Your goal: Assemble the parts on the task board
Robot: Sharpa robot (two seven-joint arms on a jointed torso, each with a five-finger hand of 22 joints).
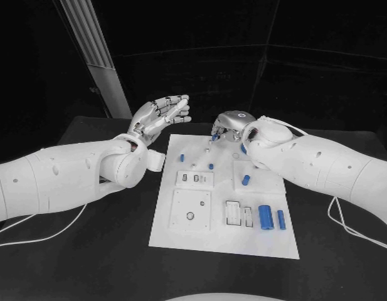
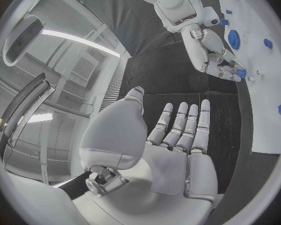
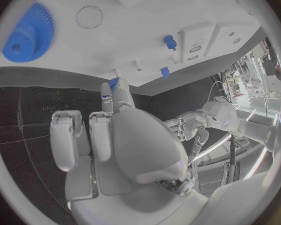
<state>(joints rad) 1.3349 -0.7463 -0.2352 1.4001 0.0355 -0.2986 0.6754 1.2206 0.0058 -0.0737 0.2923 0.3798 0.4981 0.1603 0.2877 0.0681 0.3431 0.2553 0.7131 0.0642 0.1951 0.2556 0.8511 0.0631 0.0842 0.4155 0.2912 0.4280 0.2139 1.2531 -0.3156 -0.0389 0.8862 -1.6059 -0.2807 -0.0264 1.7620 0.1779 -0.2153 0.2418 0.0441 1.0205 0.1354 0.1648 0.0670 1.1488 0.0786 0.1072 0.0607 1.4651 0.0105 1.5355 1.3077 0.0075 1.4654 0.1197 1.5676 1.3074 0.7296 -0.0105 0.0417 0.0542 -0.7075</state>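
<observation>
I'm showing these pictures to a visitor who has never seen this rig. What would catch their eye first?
Probably the white task board in the middle of the black table, dotted with small blue parts. At its far edge the right robot hand pinches a small blue part in its fingertips, while the left robot hand is raised beside the board, fingers spread and empty. A blue gear lies on the board too.

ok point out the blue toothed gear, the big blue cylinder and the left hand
blue toothed gear [image 3: 27,34]: right wrist view, on its flat face.
big blue cylinder [image 1: 266,217]: head view, mid-body, lying on the white task board.
left hand [image 1: 160,115]: head view, on the raised palm.
</observation>
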